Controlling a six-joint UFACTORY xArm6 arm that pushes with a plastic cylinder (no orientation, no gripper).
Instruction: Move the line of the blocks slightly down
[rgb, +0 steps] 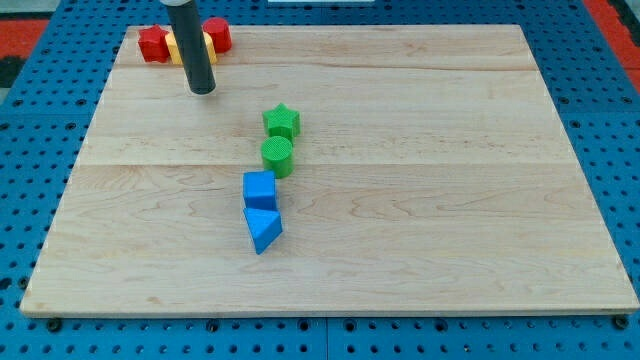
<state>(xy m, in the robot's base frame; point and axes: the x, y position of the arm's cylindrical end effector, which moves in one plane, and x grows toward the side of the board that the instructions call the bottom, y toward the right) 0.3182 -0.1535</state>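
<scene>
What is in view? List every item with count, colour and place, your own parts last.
Green star block: one, green, top of the line at board centre.
Green cylinder block: one, green, just below the star.
Blue cube block: one, blue, below the cylinder.
Blue triangular block: one, blue, bottom of the line.
Red blocks: two, red, top-left corner, a star and a cylinder.
Yellow block: one, yellow, between the reds, partly hidden.
Wooden board: one, light wood.
Blue pegboard: one, under the board.
My tip: one, dark, up-left of the line, touching no block.
</scene>
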